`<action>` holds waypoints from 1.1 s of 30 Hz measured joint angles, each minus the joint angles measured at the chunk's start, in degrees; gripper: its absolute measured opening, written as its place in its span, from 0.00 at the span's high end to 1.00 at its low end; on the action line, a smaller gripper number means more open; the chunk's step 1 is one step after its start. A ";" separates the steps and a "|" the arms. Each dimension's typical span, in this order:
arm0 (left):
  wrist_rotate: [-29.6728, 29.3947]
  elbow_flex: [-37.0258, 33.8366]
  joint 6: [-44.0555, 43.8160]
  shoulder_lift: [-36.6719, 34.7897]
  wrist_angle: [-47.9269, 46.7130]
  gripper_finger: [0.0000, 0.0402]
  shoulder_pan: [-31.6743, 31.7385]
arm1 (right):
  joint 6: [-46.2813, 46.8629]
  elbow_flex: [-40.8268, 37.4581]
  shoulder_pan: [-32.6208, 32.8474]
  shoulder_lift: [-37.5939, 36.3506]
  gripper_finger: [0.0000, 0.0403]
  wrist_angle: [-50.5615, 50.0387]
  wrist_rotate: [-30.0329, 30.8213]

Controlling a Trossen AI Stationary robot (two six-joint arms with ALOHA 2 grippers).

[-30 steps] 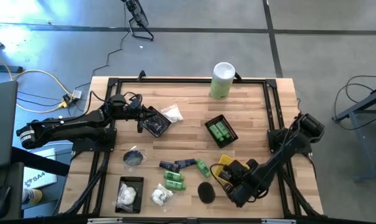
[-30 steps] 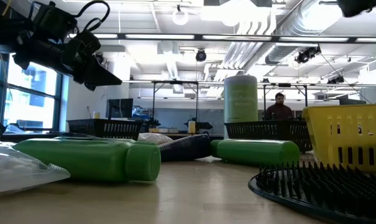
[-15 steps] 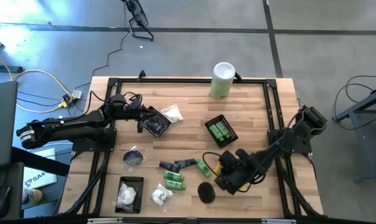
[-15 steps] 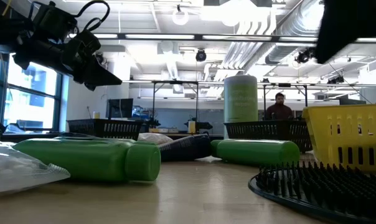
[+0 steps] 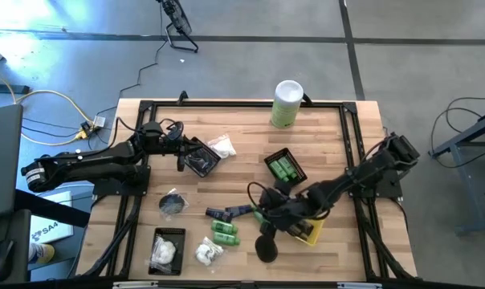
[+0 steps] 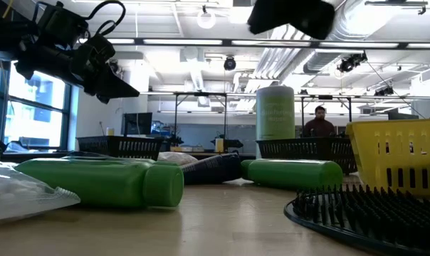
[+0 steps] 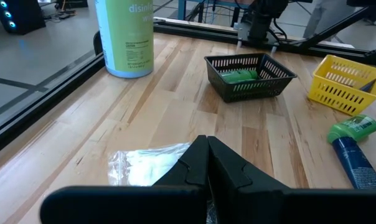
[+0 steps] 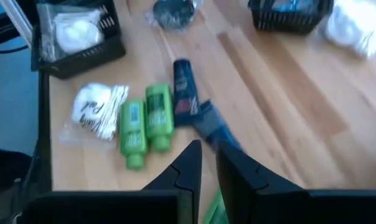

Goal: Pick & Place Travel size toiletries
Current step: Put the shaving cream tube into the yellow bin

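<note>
Your right gripper (image 5: 266,221) hovers over the loose toiletries at the desk's (image 5: 242,140) front middle, just above the single green bottle (image 5: 261,215) beside the navy tubes (image 5: 226,213), its fingers nearly together with nothing between them, so I judge you are at the approach for a fresh pick. The left gripper (image 5: 201,158) waits clenched at a black basket (image 5: 196,163) near the white packet (image 5: 222,146). Next, spread the right fingers, line them across that bottle and come down; the yellow basket (image 5: 307,231) lies close by, under the arm.
</note>
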 joint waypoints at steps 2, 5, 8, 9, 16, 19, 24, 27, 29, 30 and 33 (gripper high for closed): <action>0.00 0.01 0.00 0.00 0.00 1.00 0.02 | -2.30 0.00 -0.96 0.02 0.90 0.94 0.02; 0.00 0.00 0.00 0.00 0.00 1.00 0.01 | -4.56 0.00 -2.20 0.02 0.90 0.98 0.02; 0.00 0.01 0.00 0.00 0.00 1.00 0.01 | -6.57 0.00 -3.36 0.04 0.90 1.00 0.00; 0.00 0.01 0.00 0.00 0.00 1.00 0.01 | -6.75 0.00 -3.70 0.14 0.90 1.00 0.00; -0.01 0.01 0.00 0.01 -0.02 1.00 0.00 | -8.67 -0.01 -5.46 2.70 0.90 1.45 -1.74; -0.02 0.01 0.00 0.02 -0.02 1.00 0.00 | -10.07 -0.04 -5.41 3.57 0.90 1.64 -1.95; -0.02 0.01 0.00 0.02 -0.01 1.00 0.02 | -11.32 0.00 -5.10 3.58 0.79 1.77 -2.75; -0.02 0.00 0.00 0.02 -0.04 1.00 0.00 | -12.12 -0.02 -5.13 3.58 0.67 2.20 -2.50; -0.02 0.00 0.00 0.02 -0.04 1.00 0.01 | -12.40 -0.02 -5.14 3.58 0.59 2.53 -2.49; -0.02 -0.01 0.00 0.02 -0.04 1.00 0.00 | -12.39 -0.02 -5.15 3.58 0.55 2.73 -2.51; -0.01 0.00 0.00 0.02 -0.04 1.00 0.00 | -12.38 -0.02 -5.24 3.58 0.45 3.91 -3.76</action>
